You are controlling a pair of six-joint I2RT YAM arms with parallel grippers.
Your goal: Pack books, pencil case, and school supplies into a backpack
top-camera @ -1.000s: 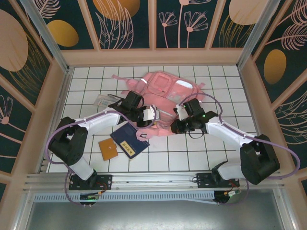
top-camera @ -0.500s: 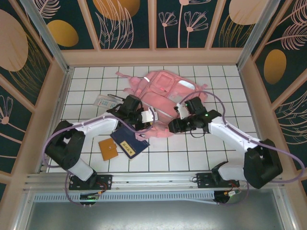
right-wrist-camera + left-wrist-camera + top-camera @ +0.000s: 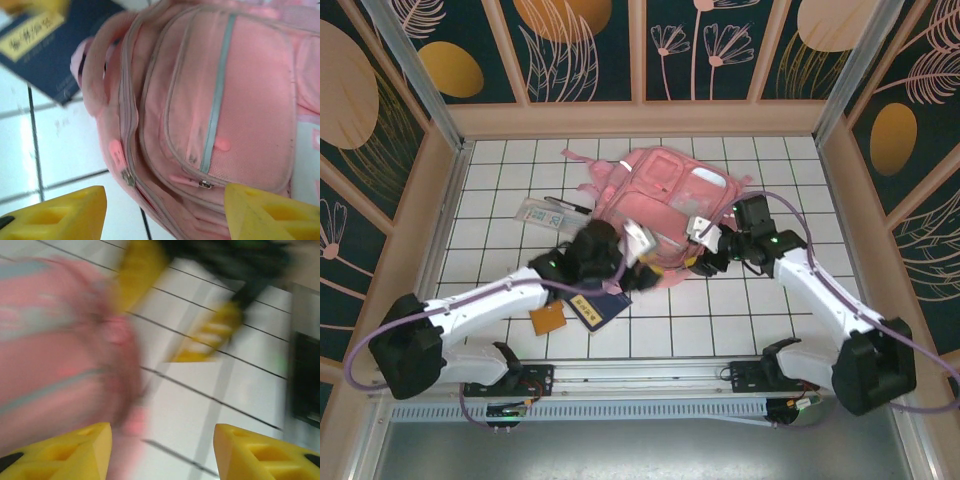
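Tabletop, near: 2 books, orange notebook just beside navy book. Mid: left gripper and right gripper, fingers spread, empty, at 1 pink backpack. Far left: 1 clear pencil case, 1 dark pen.

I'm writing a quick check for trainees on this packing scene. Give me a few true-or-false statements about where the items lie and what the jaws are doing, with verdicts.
1. The blue book lies on the table, outside the backpack. True.
2. The notebook sits on top of the backpack. False: it lies flat on the table, near the blue book.
3. The left gripper and right gripper both have open jaws with nothing between them. True.
4. The pencil case is held by the right gripper. False: it lies on the table on the backpack's left side.
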